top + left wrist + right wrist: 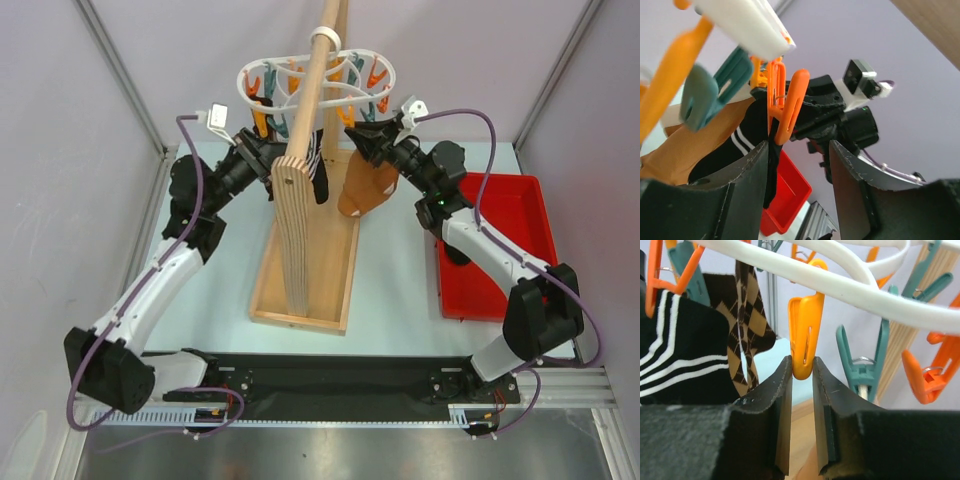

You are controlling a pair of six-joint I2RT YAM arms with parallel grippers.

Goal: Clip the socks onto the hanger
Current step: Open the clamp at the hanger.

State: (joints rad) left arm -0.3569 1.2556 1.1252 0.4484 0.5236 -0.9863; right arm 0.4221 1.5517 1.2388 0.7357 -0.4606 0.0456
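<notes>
Three socks hang under the white hanger (244, 84) at the upper centre of the top view. The striped sock (316, 168) is left of the tan sock (366, 188), and the argyle sock (749, 320) shows beside the striped one at the upper left of my right wrist view. My right claw (802, 371) is narrow, pinching the lower tip of an orange peg (802, 335). My left claw (797, 150) stands wide, with a second orange peg (790, 107) just above its gap. The hanger sits on the wooden stand (296, 230).
</notes>
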